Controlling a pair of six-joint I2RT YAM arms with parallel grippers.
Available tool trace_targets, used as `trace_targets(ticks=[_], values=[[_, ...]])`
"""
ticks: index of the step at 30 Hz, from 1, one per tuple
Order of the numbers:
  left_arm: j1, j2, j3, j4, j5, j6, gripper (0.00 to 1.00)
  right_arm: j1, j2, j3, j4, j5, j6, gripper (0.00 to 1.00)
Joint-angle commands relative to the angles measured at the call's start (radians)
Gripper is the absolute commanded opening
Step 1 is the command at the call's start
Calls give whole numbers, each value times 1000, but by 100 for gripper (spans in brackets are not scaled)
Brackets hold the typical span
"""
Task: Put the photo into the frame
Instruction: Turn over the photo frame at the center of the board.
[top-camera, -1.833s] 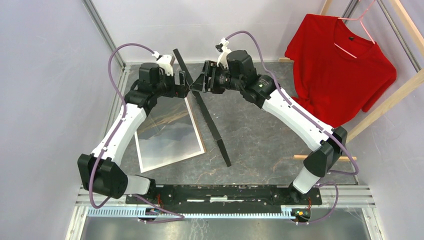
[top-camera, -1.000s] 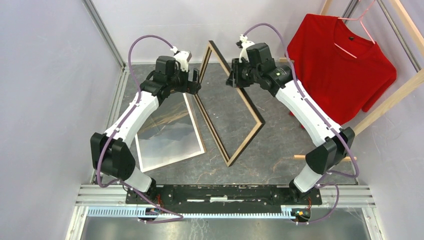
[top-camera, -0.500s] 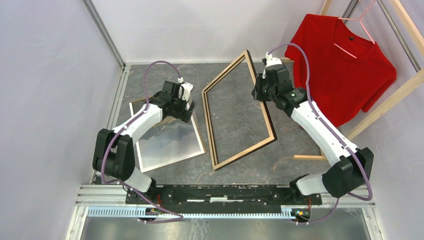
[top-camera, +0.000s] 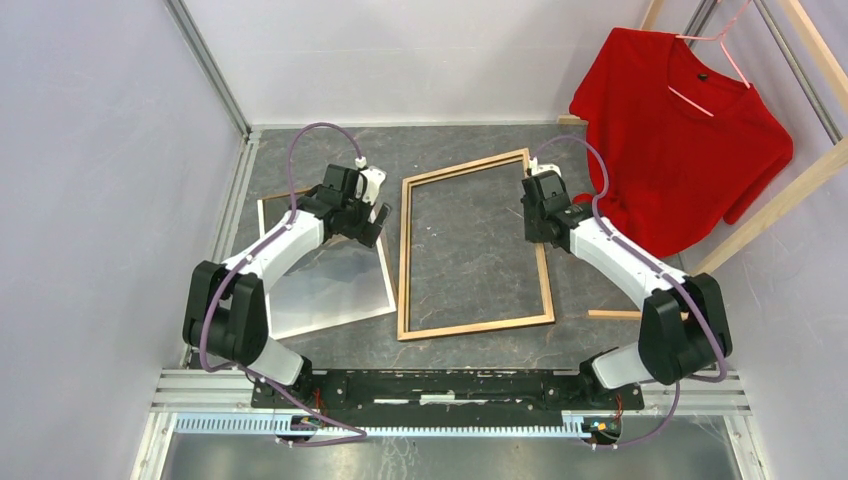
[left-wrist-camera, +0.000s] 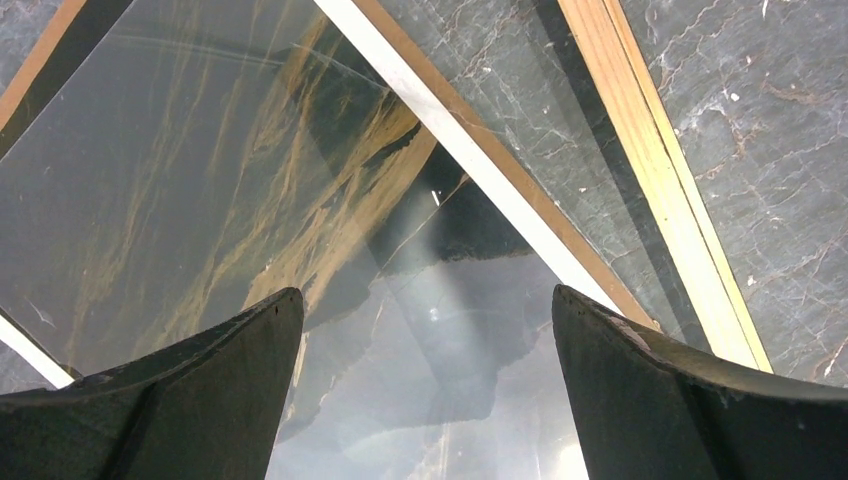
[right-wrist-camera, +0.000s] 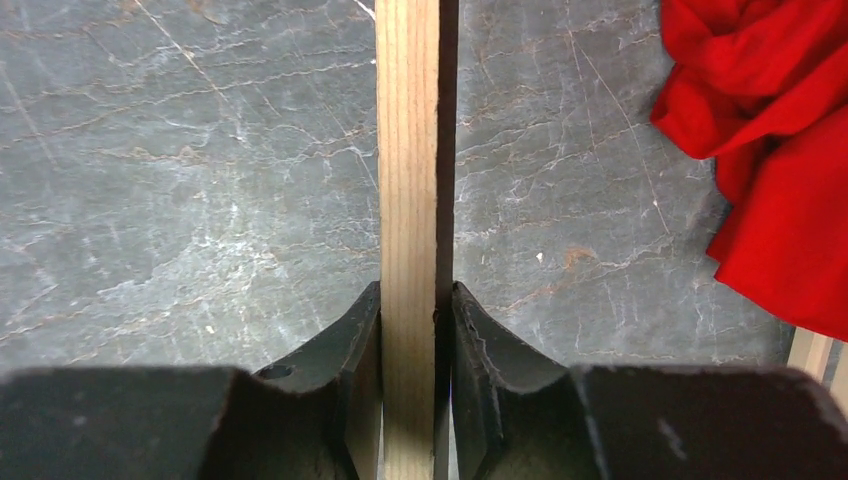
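Observation:
The frame (top-camera: 476, 325) is still tilted in the middle of the table with its light wood side up. My right gripper (top-camera: 537, 218) is shut on its right rail; in the right wrist view both fingers (right-wrist-camera: 365, 340) press the wooden rail (right-wrist-camera: 407, 150). The photo (top-camera: 330, 295), brown-gold sky fading to pale mist with a white border, lies left of the frame, partly under my left arm. My left gripper (top-camera: 366, 218) hangs open above the photo's far right part. In the left wrist view the photo (left-wrist-camera: 230, 170) shows between the wide-apart fingers (left-wrist-camera: 240, 345), with nothing held.
A brown board edge (left-wrist-camera: 520, 190) shows under the photo, beside the frame's left rail (left-wrist-camera: 660, 200). A red T-shirt (top-camera: 680, 130) hangs on a wooden rack (top-camera: 770, 215) at the back right, close to my right gripper. The rack's wooden foot (top-camera: 615, 314) lies right of the frame.
The frame has swung down from standing tilted towards lying flat, wood side up, held by my right gripper. My left gripper has left the frame and come down over the photo.

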Motion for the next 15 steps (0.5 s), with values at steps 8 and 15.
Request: trace_targets(ticks=[8,15], values=[[-3,-70,-43,-17,-68,53,100,2,187,-16,128,108,-24,9],[5,-115,-94,-41,-102,72,100,3,297,48,123,188,-24,10]])
